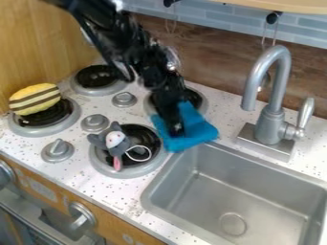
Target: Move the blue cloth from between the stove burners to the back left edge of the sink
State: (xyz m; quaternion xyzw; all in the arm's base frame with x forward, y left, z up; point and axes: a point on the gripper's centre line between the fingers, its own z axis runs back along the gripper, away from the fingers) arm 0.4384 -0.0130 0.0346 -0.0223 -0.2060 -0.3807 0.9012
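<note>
The black gripper (175, 128) hangs down over the back right of the stove top, by the sink's back left corner. It is at a folded blue cloth (195, 130), overlapping the cloth's left part; whether it grips the cloth is hidden. The cloth lies between the back right burner and the sink. To the gripper's left, a grey plush mouse (116, 139) with a white face and white tail rests on the front right burner (103, 162). A yellow and brown striped plush toy (33, 98) sits on the front left burner (71, 119).
The metal sink (220, 184) takes up the lower right, with a grey faucet (271, 122) standing behind it. Grey knobs, such as one (57, 149) near the front edge, rise between the burners. A wooden wall (38, 38) bounds the left side.
</note>
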